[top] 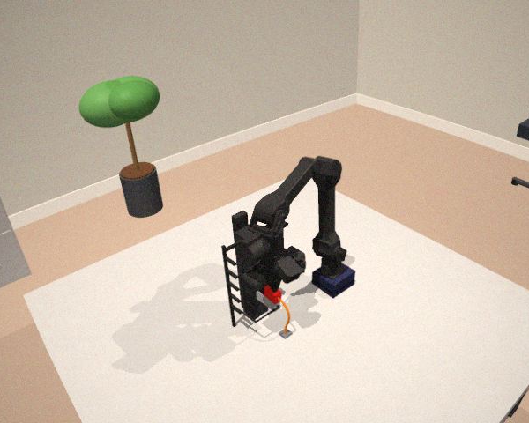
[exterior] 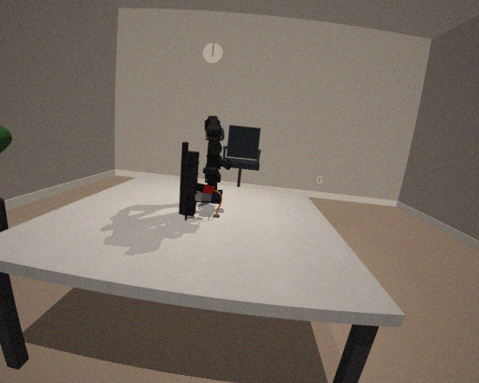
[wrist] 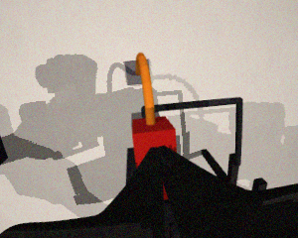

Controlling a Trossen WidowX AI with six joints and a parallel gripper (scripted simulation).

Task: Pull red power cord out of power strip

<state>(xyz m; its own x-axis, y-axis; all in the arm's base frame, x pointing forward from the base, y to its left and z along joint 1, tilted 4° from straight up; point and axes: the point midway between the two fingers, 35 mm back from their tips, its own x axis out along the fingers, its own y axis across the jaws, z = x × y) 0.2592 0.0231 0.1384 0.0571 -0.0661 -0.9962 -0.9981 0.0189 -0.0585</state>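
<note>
The red plug (top: 272, 293) (exterior: 207, 189) (wrist: 154, 135) is raised above the table beside an upright black structure (top: 252, 291) (exterior: 188, 185). Its orange cord (top: 288, 314) (exterior: 220, 200) (wrist: 147, 91) curves down to a small grey plate (top: 283, 333) (exterior: 216, 215) on the table. A grey block (top: 268, 300) (exterior: 203, 197), possibly the power strip, is just under the plug. Whether the plug sits in a socket is hidden. My gripper (top: 273, 286) (wrist: 157, 154) is shut and empty. Its fingertips meet right at the plug, covering part of it in the wrist view; whether they touch it cannot be told.
A black ladder-like frame (top: 228, 284) stands beside the upright structure, on the side away from the arm's base (top: 333, 280). Thin black bars (wrist: 199, 104) stand close to the plug in the wrist view. All stand on a white table (top: 392, 345) (exterior: 272, 263).
</note>
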